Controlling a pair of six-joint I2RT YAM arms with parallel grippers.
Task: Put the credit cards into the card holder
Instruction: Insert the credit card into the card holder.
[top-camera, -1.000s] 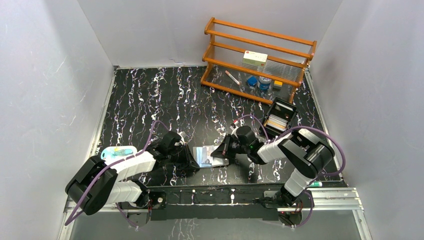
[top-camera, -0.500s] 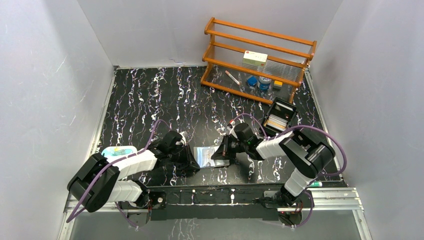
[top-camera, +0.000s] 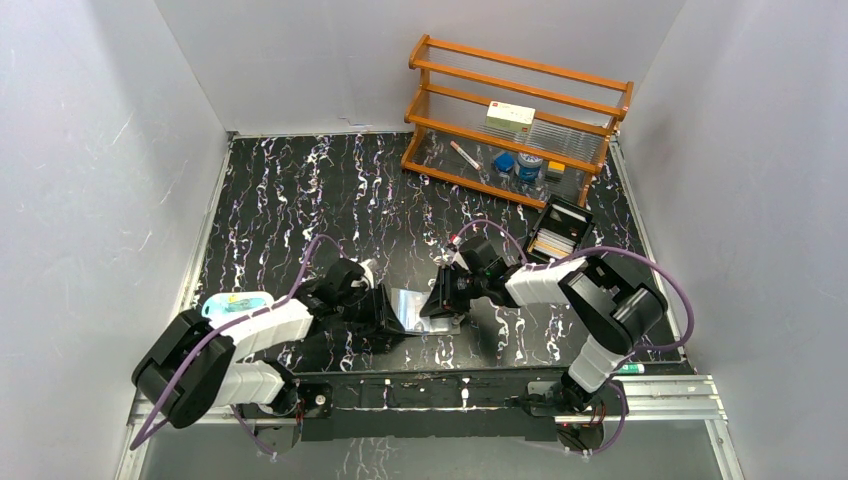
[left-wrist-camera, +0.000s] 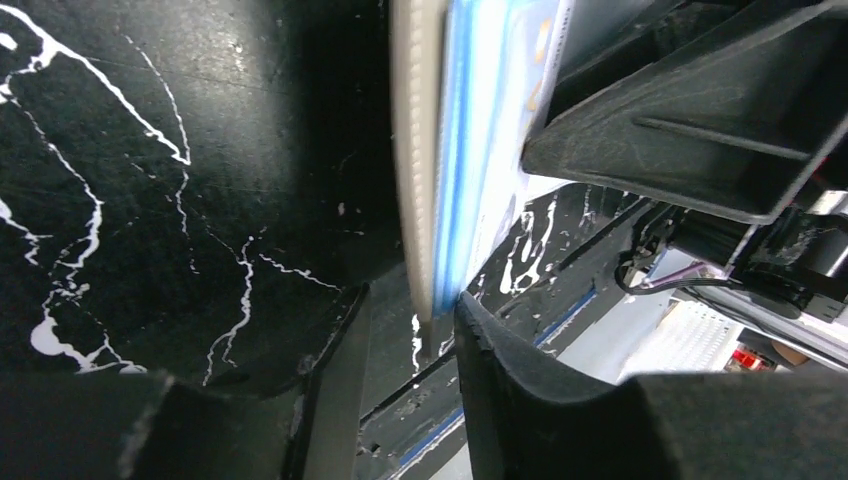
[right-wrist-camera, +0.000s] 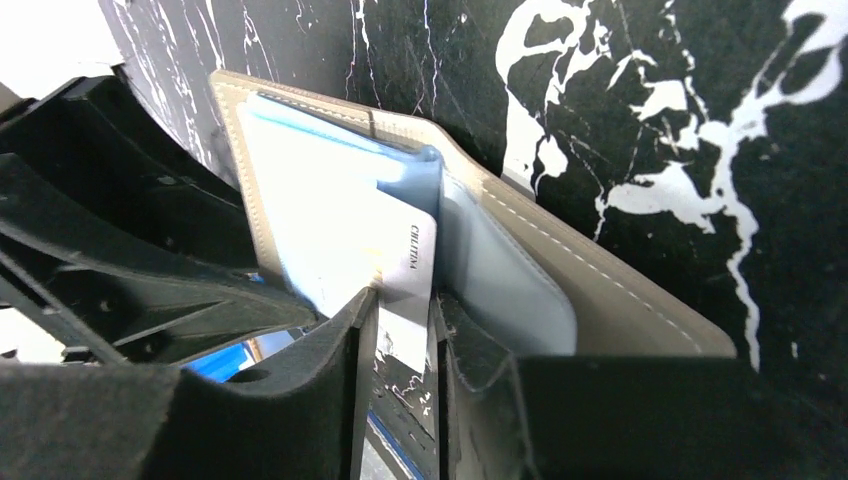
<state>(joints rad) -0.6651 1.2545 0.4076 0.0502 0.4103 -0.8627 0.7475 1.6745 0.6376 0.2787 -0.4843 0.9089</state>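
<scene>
The grey card holder is raised off the table between my two grippers, open, with its bluish sleeves showing. My left gripper is open around its near left edge. In the left wrist view the holder stands edge-on between my fingertips, with the right pad against the sleeves. My right gripper is opening around a white credit card. The card's far end sits in a blue sleeve of the holder. My right gripper is letting go of the card's near end. More cards lie in a black tray.
A wooden rack with small boxes and bottles stands at the back right. A blue-and-white packet lies by the left arm. A pen lies at the near right edge. Grey walls enclose the table.
My right gripper has moved left and a little away from me with the card, closing on the holder. The holder has tipped up steeper. My left gripper has shifted slightly.
</scene>
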